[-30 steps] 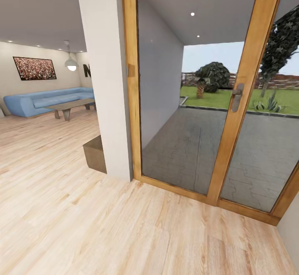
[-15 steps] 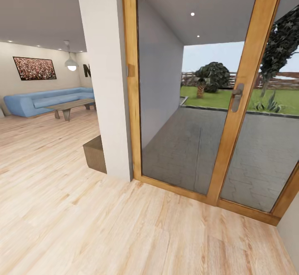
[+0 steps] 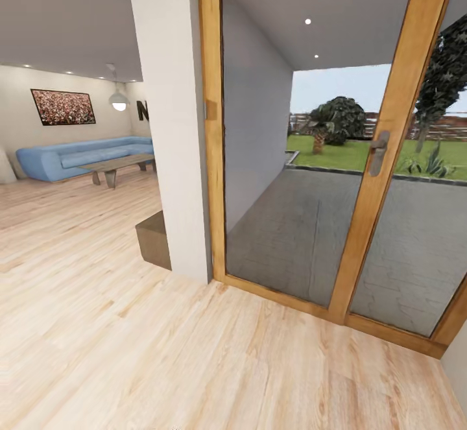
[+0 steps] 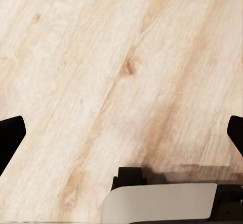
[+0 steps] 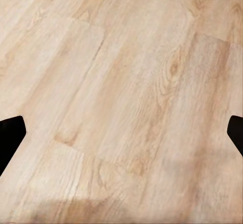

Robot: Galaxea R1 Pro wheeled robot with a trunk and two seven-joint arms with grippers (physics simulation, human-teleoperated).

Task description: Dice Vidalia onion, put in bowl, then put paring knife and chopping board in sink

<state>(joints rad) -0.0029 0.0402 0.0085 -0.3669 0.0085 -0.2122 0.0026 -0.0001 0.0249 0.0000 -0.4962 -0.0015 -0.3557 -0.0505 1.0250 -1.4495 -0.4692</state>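
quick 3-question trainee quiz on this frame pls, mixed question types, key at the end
1. True or false: the blue sofa stands in the room beyond the white pillar, with a low table in front of it.
2. Multiple choice: what lies under both wrist cameras? A) grey countertop B) light wood floor C) paving
3. Fill in: the fingertips of the left gripper and the right gripper sit at the picture edges, so both are ____.

Key: 1 true. 2 B. 3 open, with nothing between the fingers. None of the kitchen things are in sight; the head camera faces a wood-framed glass door onto a patio.
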